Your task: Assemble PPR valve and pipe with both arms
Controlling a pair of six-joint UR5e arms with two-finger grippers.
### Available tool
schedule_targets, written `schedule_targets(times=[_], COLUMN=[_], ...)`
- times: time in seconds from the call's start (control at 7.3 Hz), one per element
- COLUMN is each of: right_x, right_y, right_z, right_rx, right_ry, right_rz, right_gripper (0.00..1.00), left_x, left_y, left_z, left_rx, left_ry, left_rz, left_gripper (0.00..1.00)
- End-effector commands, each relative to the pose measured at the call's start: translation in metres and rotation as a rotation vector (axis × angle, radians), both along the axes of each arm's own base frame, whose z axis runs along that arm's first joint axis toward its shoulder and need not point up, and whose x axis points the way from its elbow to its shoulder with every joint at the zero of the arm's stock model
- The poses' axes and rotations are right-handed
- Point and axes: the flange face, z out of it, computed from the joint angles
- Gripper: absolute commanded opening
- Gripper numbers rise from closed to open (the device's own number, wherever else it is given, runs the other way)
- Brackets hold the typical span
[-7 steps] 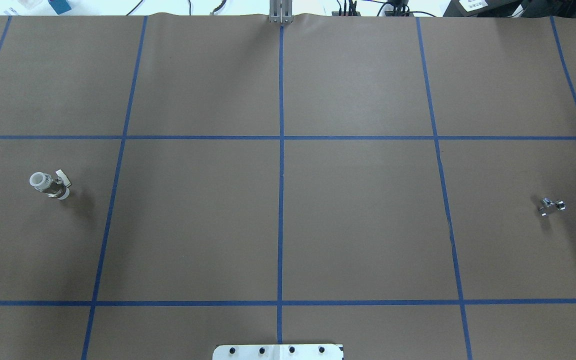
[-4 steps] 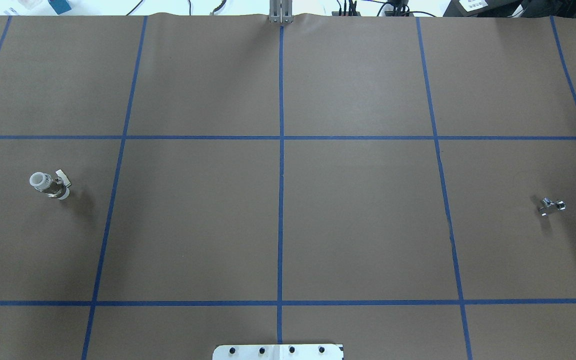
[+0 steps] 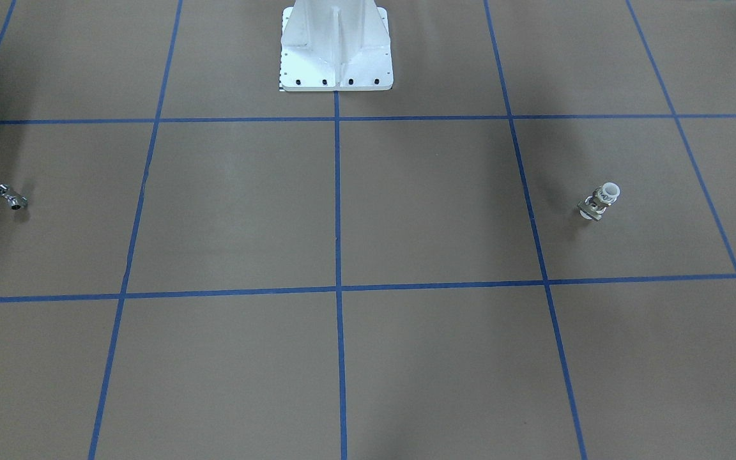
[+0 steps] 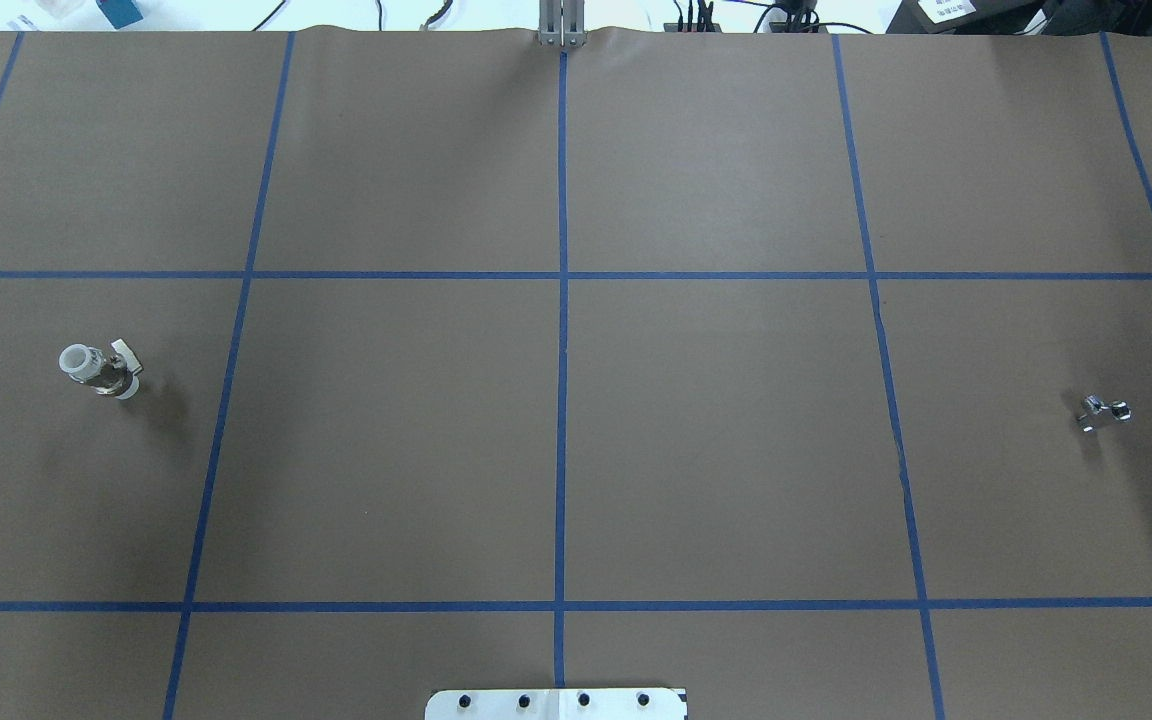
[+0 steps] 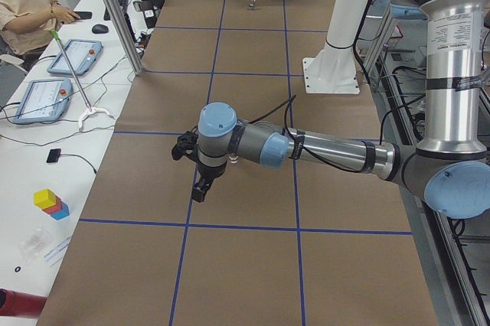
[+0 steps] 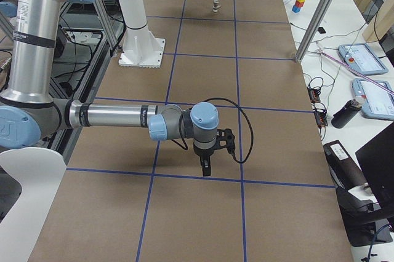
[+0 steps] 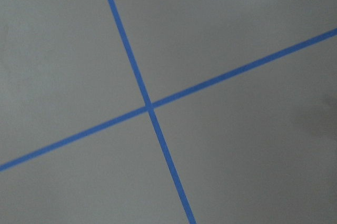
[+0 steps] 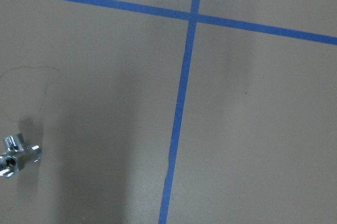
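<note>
Start of assembly: nothing picked up. PPR valve [image 4: 99,371] sits on the left side of the table [image 4: 386,450], chrome pipe [image 4: 1102,412] well apart on its right. My left gripper [image 5: 199,193] and right gripper [image 6: 206,168] hang above the table, holding neither part; both are fully open. Next, I judge, each must reach its own part, leaving mating ends free.

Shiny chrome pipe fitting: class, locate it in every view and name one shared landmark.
Front-facing: shiny chrome pipe fitting, far left.
Overhead: fitting far right.
Exterior left: fitting tiny, top centre.
Exterior right: cannot make it out.
Left wrist: not in it.
Right wrist: fitting lower left.
Landmark: white bolted pedestal, in all four exterior views.
</note>
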Motion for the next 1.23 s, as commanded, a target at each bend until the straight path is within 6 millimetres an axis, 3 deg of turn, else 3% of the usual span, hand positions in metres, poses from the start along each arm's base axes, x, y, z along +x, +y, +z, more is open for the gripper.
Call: schedule_targets(times=[0.0, 0.14, 0.27, 0.55, 0.82, 1.1], right_x=[-0.003, -0.005, -0.005, -0.01, -0.011, -0.011], right_y=[-0.005, -0.01, -0.011, -0.014, -0.013, -0.013], right_z=[-0.009, -0.015, -0.017, -0.023, -0.023, -0.022], right_rx=[0.014, 0.024, 0.016, 0.013, 0.016, 0.016], right_ry=[-0.038, -0.054, -0.06, -0.072, -0.075, -0.075], right_rz=[-0.003, -0.005, 0.005, 0.043, 0.042, 0.042], right_gripper=[1.0, 1.0, 1.0, 1.0, 1.0, 1.0], left_x=[0.026, 0.03, 0.046, 0.133, 0.164, 0.213], left_y=[-0.025, -0.026, -0.021, -0.013, -0.008, 0.0], left_z=[-0.038, -0.044, -0.056, -0.069, -0.069, -0.06], left_rx=[0.157, 0.164, 0.193, 0.062, 0.034, 0.051], left_ry=[0.018, 0.044, 0.14, 0.251, 0.237, 0.135], left_rz=[0.052, 0.049, 0.096, 0.176, 0.178, 0.196], left_gripper=[1.0, 1.0, 1.0, 1.0, 1.0, 1.0])
